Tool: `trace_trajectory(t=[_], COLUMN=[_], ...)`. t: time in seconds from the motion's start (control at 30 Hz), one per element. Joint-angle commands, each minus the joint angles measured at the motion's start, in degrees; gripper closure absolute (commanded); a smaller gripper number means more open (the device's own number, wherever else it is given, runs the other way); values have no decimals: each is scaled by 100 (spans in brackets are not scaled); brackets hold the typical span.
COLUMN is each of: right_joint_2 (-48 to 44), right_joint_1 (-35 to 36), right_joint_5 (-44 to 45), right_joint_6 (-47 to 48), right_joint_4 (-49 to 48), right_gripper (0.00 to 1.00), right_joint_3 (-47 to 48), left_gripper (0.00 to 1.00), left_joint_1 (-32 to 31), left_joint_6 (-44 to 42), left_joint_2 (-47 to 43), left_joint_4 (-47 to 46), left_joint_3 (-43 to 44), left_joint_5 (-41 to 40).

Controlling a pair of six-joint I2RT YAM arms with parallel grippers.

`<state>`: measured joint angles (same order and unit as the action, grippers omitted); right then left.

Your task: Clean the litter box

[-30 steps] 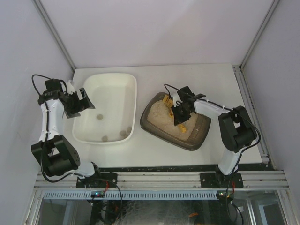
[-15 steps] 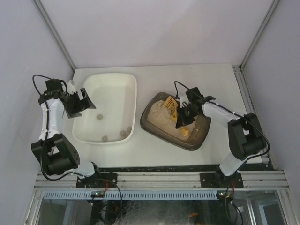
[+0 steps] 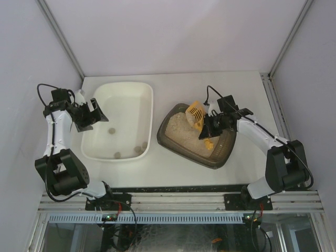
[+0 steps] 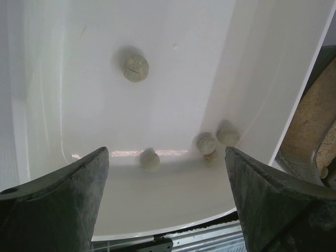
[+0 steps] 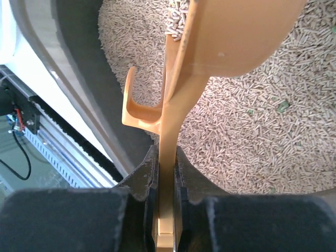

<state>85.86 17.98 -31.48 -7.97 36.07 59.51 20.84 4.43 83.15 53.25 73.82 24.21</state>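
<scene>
over litter box [image 3: 223, 153], right gripper [image 5: 167, 157] clenched on half-cropped scoop [image 5: 231, 37], left gripper [image 3: 93, 114] released

No readable text, labels or numbers anywhere in view

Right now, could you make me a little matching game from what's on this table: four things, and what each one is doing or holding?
1. litter scoop
2. white tub
3. litter box
4. left fingers

a. filled with pale pellet litter
b. spread wide, empty
c. clamped between the right fingers
d. holds a few round grey lumps

Pairs: 1-c, 2-d, 3-a, 4-b.
</scene>
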Motion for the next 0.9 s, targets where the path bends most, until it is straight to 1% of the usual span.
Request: trace_trajectory(t=[0.0,0.1,0.3,0.4,0.5,0.6,0.67,0.77,0.83,0.87], right_joint_2=[-454,-699,-1356,-1532,-1645,-1773,-1879,-1980,-1923,-1867], right_joint_1=[-23,6,5,-13,-14,-45,-90,-238,-397,-429], right_joint_5=[-288,-444,-910,-1283,-1785,-2389,-2659,-2783,-2915,-2944], right_joint_6=[-355,-623,-943,-1206,-1659,-2538,-3498,-4763,-5648,-5886], right_joint_4=[-165,-219,-568,-958,-1616,-2972,-4156,-6174,-7684,-8281], right_gripper=[100,100,100,100,100,100,100,100,100,100], right_joint_3=[-125,-284,-812,-1150,-1620,-2362,-2893,-3735,-4147,-4252], left_gripper=[5,5,5,5,5,4,3,4,4,4], left_joint_1=[-33,-58,-398,-652,-938,-1106,-1132,-1141,-1165,-1205], left_joint_6=[-156,-175,-94,-1,29,54,135,259,323,333], left_joint_2=[-23,-68,-80,-122,-264,-416,-455,-433,-464,-492], left_joint_4=[-2,-53,-85,-85,-100,-163,-187,-149,-132,-140], left_joint_3=[-91,-81,103,264,391,445,477,480,428,405], left_joint_5=[204,193,-343,-744,-1399,-1853,-1965,-2008,-2132,-2202])
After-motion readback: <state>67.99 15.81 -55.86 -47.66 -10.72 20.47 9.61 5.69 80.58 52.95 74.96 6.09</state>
